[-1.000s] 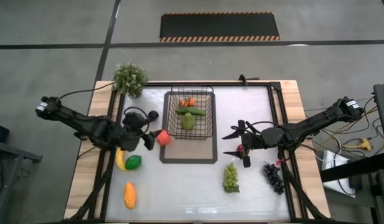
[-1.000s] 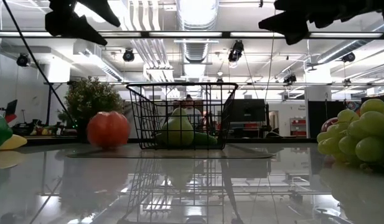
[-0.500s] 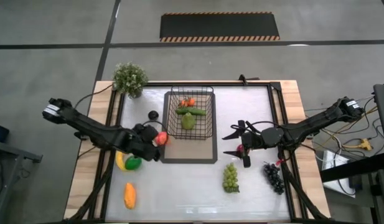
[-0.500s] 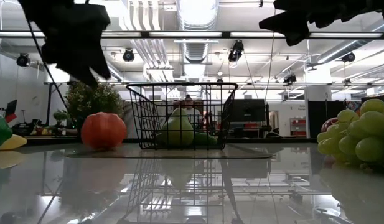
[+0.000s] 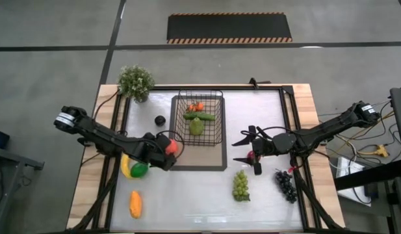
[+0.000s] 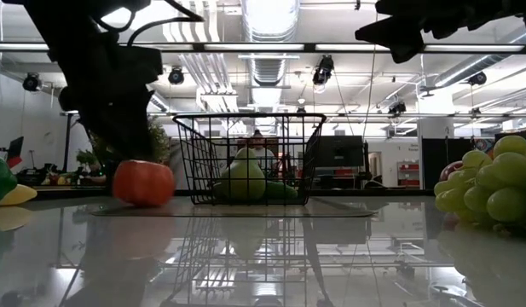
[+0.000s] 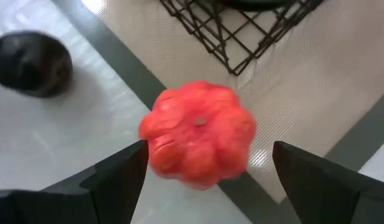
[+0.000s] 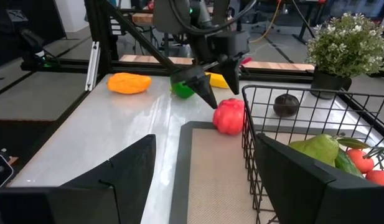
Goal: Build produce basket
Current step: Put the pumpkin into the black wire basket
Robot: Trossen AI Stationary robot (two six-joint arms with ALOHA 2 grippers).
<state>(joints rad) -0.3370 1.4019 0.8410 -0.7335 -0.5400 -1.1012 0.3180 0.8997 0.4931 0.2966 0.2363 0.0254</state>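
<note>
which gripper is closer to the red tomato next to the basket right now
Left. The left gripper is right over the tomato, open fingers on either side. The right gripper waits open past the basket, well away from it.

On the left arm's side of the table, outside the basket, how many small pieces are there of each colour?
Red: 1, tomato
Yellow: 1, banana
Green: 1, lime
Orange: 1, orange piece
Dark: 1, dark round piece
Total: 5
</note>
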